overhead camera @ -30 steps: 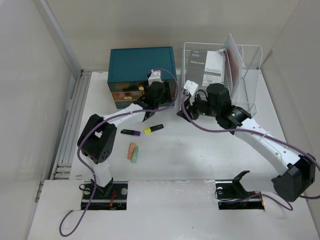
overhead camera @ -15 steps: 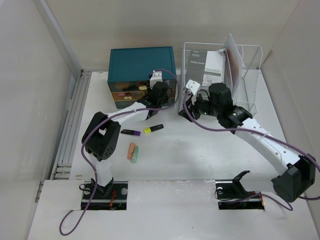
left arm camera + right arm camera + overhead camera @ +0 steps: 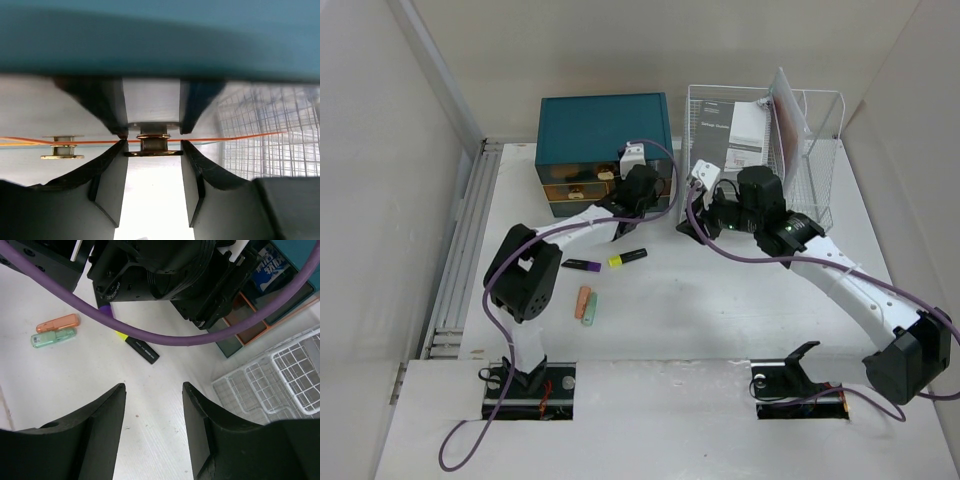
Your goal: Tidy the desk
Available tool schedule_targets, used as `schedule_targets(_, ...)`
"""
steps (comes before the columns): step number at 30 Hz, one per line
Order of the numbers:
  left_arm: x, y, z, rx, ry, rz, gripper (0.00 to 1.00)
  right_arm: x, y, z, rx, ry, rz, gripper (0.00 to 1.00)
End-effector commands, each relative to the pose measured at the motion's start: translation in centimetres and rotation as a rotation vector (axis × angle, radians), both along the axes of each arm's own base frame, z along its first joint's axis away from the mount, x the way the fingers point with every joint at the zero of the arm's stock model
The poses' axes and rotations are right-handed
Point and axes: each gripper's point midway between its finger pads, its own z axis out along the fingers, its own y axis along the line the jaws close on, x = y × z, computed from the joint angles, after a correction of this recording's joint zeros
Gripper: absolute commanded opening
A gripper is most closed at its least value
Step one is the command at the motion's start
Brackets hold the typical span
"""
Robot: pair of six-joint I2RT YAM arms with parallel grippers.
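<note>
The left gripper (image 3: 152, 136), clamped on the small drawer handle (image 3: 152, 146), could slip off if pulled crookedly, while the right gripper (image 3: 153, 386) hung spread and empty.

Teal box (image 3: 160, 35) blurred, drawer contents (image 3: 582, 187) indistinct, perhaps stationery

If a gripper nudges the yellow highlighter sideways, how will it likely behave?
The yellow highlighter looks slim and rounded, lying flat on the smooth desk, so it would probably roll or skid. It seems rigid and light; a pinch across its barrel should hold.
</note>
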Motion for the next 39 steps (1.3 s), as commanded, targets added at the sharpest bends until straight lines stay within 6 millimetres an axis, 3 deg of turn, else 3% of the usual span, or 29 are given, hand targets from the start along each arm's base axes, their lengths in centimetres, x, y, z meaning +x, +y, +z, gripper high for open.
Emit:
schedule_targets(1,-0.9,0.4,3.8,-0.036,-0.081,0.017,0.07,-0.5,0.3,1.4,0.037,-0.039,0.048,0.54)
schedule_targets(4,-2.6,0.5,3.0,-0.031,-0.062,0.0,0.07,-1.6,0.9,-0.2,-0.007,-0.033,0.162,0.54)
schedule_targets(6,-3.5,0.7,3.7,-0.048,-0.072,-0.005,0.07,-2.2,1.0,-1.7,-0.073,-0.084,0.274,0.57)
schedule_targets(7,-4.3,1.0,2.8,-0.046,-0.046,-0.01,0.07,-3.6,1.6,-2.3,-0.083,-0.1,0.361,0.57)
schedule_targets(8,-4.8,1.4,3.4,-0.055,-0.056,-0.01,0.07,-4.0,1.5,-3.9,-0.122,-0.099,0.396,0.57)
schedule_targets(11,-6.4,1.5,2.5,-0.074,-0.03,-0.031,0.06,-5.3,2.2,-6.6,-0.198,-0.19,0.533,0.58)
schedule_targets(15,-7.3,1.7,2.4,-0.087,-0.032,-0.035,0.06,-5.7,3.3,-9.6,-0.299,-0.315,0.611,0.59)
schedule_targets(17,-7.3,1.7,2.8,-0.101,-0.038,-0.031,0.05,-4.6,4.0,-9.4,-0.335,-0.41,0.593,0.59)
schedule_targets(19,-7.5,1.9,2.7,-0.1,-0.036,-0.031,0.05,-5.0,4.9,-9.4,-0.359,-0.487,0.647,0.59)
schedule_targets(24,-7.7,1.4,2.6,-0.103,-0.026,-0.063,0.05,-7.7,6.7,-11.2,-0.427,-0.605,0.8,0.59)
schedule_targets(28,-8.0,1.4,2.2,-0.101,-0.016,-0.072,0.03,-8.4,8.7,-12.8,-0.498,-0.662,0.816,0.59)
schedule_targets(33,-8.3,1.3,1.5,-0.103,-0.002,-0.088,0.03,-8.6,11.3,-13.2,-0.588,-0.716,0.838,0.58)
schedule_targets(35,-8.3,1.2,1.4,-0.109,-0.01,-0.088,0.03,-8.7,11.7,-14.5,-0.679,-0.746,0.843,0.56)
schedule_targets(39,-8.2,0.9,1.2,-0.114,-0.006,-0.099,0.03,-7.9,13.5,-14.7,-0.765,-0.841,0.805,0.56)
